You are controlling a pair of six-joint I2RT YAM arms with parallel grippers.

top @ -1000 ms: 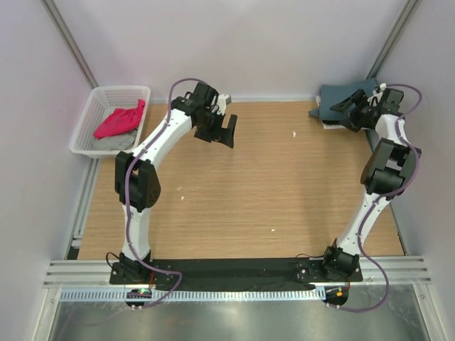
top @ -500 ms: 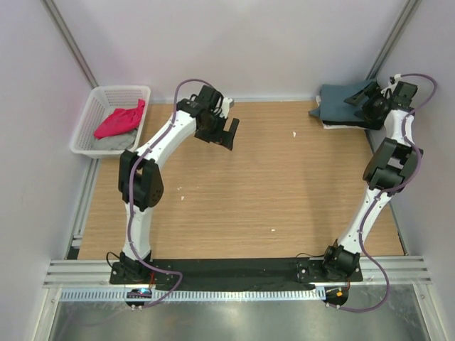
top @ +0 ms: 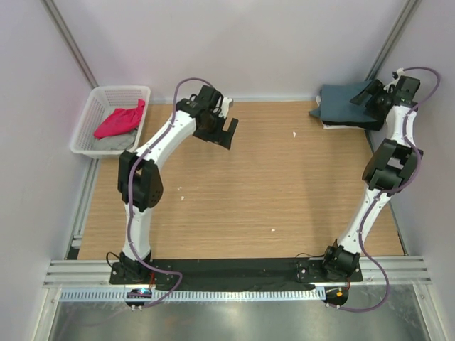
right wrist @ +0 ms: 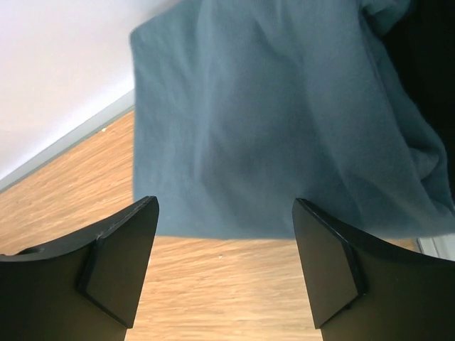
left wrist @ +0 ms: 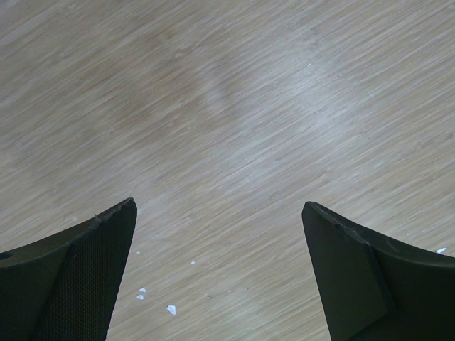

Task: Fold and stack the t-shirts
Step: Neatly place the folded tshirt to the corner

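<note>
A folded slate blue-grey t-shirt [top: 341, 103] lies at the table's far right corner, on a lighter layer showing at its near edge; it also fills the right wrist view [right wrist: 270, 128]. My right gripper [top: 367, 94] is open and empty above its right side [right wrist: 224, 213]. A magenta-pink t-shirt [top: 119, 119] lies bunched on a light grey t-shirt [top: 117, 142] in the basket. The black t-shirt is not clearly in view. My left gripper [top: 229, 132] is open and empty over bare wood [left wrist: 219, 213] at the far middle-left.
The white mesh basket [top: 96, 106] stands off the table's far left corner. Walls and metal posts close the back and sides. Small white flecks [top: 294, 133] dot the wooden table [top: 270, 185]. A rail runs along the near edge [top: 234, 273].
My right gripper has drawn back to the right and up along the blue-grey shirt. My left gripper has barely moved.
</note>
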